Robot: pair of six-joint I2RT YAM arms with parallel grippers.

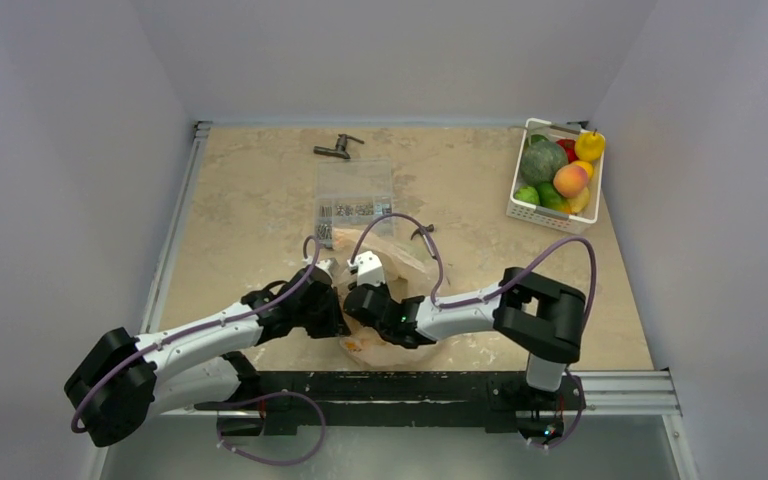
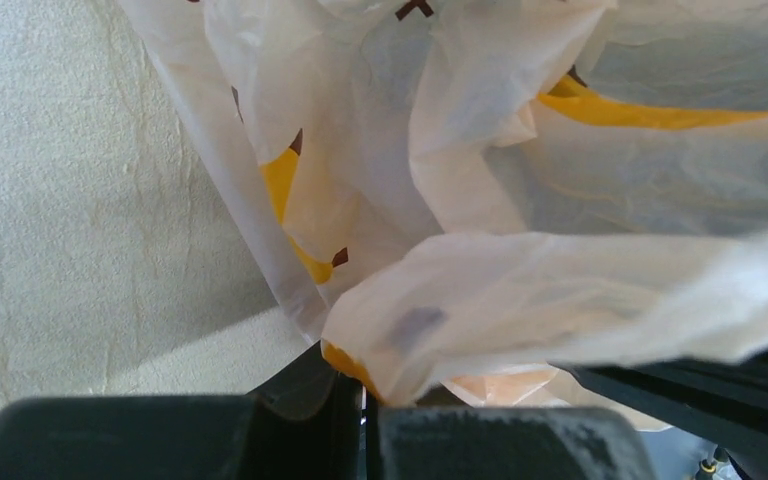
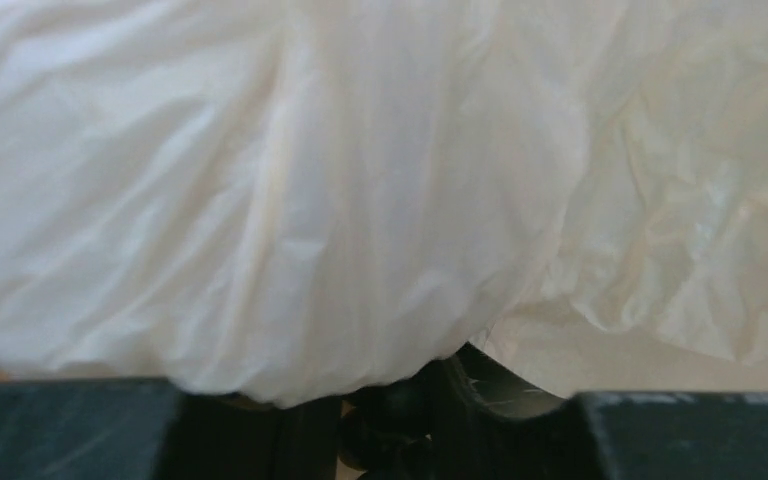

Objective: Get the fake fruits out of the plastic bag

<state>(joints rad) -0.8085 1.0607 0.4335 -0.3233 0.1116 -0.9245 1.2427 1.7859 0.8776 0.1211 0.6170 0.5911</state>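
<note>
The left arm is reaching in from the lower left of the top view. Its left pincer (image 1: pixel 328 268) is sitting near the front edge of the desk (image 1: pixel 240 200). In the left wrist view the left pincer (image 2: pixel 365 425) is clenched tight, and it is pinching a fold of the plastic bag (image 2: pixel 520 300) between its two fingers.

The plastic bag (image 1: pixel 405 262) is lying crumpled on the desk in the lower middle of the top view, partly under both arms. It is thin and pale peach, with yellow and brown marks.

Just right of the left pincer, the right pincer (image 1: pixel 362 274) is pressing against the bag. In the right wrist view the bag (image 3: pixel 360 180) is filling almost the whole frame and covering the right pincer (image 3: pixel 390 425), so I cannot tell if it is gripping or let go.

Above the bag, a clear box (image 1: pixel 355 200) is lying flat. A small dark tool (image 1: pixel 338 147) is lying past it, near the top edge.

In the upper right, a white basket (image 1: pixel 516 205) is sitting on the desk, well apart from the bag. The peach (image 1: pixel 570 180) and the green ball (image 1: pixel 527 195) are lying inside it, beside a big dark green bumpy vegetable (image 1: pixel 543 160), a yellow piece (image 1: pixel 590 147) and a red piece (image 1: pixel 567 148).
</note>
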